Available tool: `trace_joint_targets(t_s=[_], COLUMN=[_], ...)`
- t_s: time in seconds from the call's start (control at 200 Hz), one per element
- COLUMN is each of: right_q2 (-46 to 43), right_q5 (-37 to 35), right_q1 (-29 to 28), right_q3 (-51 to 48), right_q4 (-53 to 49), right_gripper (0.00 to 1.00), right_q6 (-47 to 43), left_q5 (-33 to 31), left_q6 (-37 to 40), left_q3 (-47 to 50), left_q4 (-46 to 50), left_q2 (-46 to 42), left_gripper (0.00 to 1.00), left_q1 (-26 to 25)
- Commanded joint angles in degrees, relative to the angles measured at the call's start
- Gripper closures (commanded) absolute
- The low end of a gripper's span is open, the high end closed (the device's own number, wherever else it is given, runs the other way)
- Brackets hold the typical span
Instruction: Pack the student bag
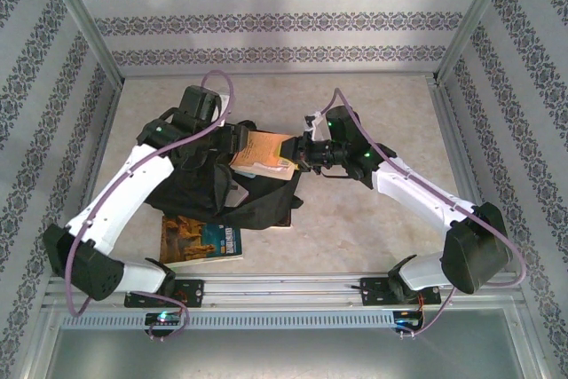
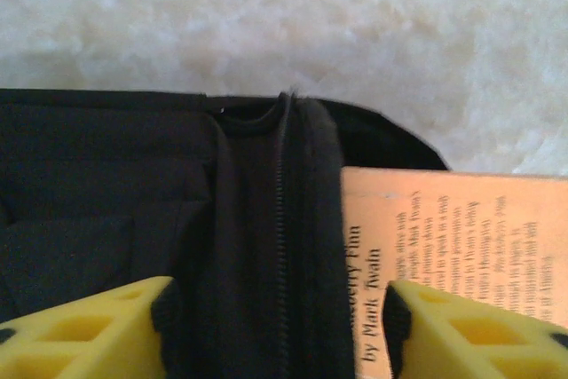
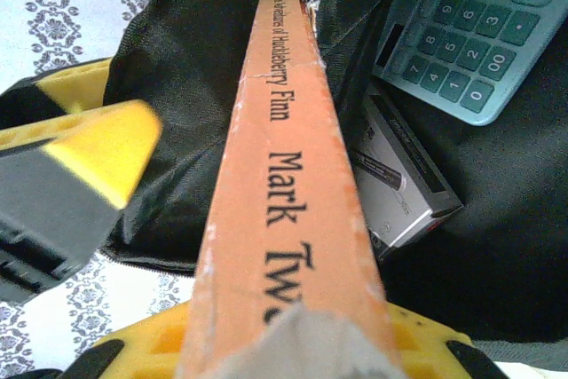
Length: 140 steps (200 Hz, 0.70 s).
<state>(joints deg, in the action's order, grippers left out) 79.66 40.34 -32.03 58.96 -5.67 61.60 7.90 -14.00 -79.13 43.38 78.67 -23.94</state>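
Packing is sitting roughly mid-way, by my read. The student bag [image 1: 191,188] is lying open-mouthed on the table [image 1: 355,219], centre-left, between the two arms.

The left gripper [image 2: 280,335] is straddling the bag's zip edge. Its jaws are standing apart and gripping nothing I can see. It looks like it's minding the opening.

The right gripper [image 1: 297,155] is clamping the orange paperback [image 1: 264,153] at one end, back cover up, and pointing its far end at the bag mouth. That far end is just reaching the black fabric and most of the book is sticking out. So it's going in, not in yet.

The blue-covered book [image 1: 202,239] is lying flat on the table at the bag's near edge, partly under it. I'm counting it as left to pack.

The calculator [image 3: 466,28] and a silver-grey boxy item [image 3: 404,188] are resting on black fabric beside the paperback. I can't tell whether that's inside the bag or on top.

Count: one bag, two books, one calculator, one grey box.
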Motion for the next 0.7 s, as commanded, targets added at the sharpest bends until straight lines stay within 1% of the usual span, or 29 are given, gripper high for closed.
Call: trace_joint_targets(t_s=[0.0, 0.03, 0.115, 0.165, 0.26, 0.33, 0.48, 0.61, 0.695], right_q2=[-1.80, -1.85, -2.42, -2.92, -3.76, -3.66, -2.62, -1.07, 0.15], right_q5=[1.18, 1.22, 0.68, -0.14, -0.94, -0.95, -2.67, -2.47, -1.23], right_q1=[-0.49, -0.41, -0.40, -0.26, 0.20, 0.22, -0.90, -1.61, -2.11], right_q3=[-0.42, -0.47, -0.12, 0.15, -0.33, -0.88, -1.46, -1.22, -0.98], right_q4=[3.43, 3.37, 1.30, -1.27, -4.47, -5.99, -8.89, -6.89, -1.97], right_gripper=[1.00, 1.00, 1.00, 1.00, 1.00, 1.00, 1.00, 1.00, 1.00], right_q6=[0.35, 0.21, -1.47, -2.98, -4.60, -5.34, -7.17, -5.71, -2.63], left_q5=[8.08, 8.89, 8.66, 7.59, 4.32, 3.61, 1.33, 1.62, 3.07], left_q6=[-0.48, -0.84, -0.80, -0.77, -0.63, -0.94, -0.17, -0.34, -1.22], left_q3=[1.87, 2.05, 1.48, 0.76, -0.91, -3.26, -9.58, -11.58, -11.61], left_q4=[-0.60, -1.02, -0.78, -0.41, 0.03, 0.50, 3.54, 4.08, 3.57], left_q2=[0.21, 0.19, -0.08, -1.01, -4.00, -5.91, -6.62, -6.62, -6.42], left_gripper=[0.49, 0.55, 0.86, 1.00, 1.00, 1.00, 1.00, 1.00, 1.00], left_q1=[1.18, 1.25, 1.64, 2.08, 3.29, 4.52, 4.97, 5.04, 4.99])
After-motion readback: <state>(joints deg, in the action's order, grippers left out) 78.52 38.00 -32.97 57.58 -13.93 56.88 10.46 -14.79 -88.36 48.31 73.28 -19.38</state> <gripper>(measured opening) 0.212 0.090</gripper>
